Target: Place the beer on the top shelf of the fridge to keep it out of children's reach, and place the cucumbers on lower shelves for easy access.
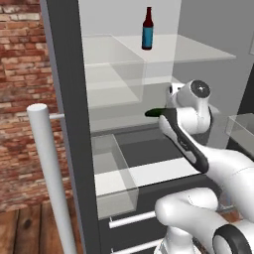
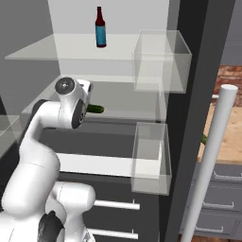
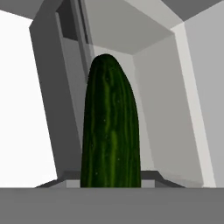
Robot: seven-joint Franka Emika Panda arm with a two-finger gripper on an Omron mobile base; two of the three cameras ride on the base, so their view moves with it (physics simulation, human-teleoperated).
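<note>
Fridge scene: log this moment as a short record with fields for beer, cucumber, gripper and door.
beer: stands upright on the top shelf of the fridge; beer
cucumber: cucumber held lengthwise, tip pointing into the fridge at a lower shelf's height
gripper: gripper shut on the cucumber, inside the fridge
door: open, white door handle in the foreground

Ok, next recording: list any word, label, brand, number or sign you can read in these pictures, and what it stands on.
No readable text anywhere.
beer: its blue-teal label is a plain band; any print is too small to read.
cucumber in the hand: streaked green skin, no marking.
fridge, its shelves and bins, its white door handle: unmarked.
brick wall: no sign.
</note>
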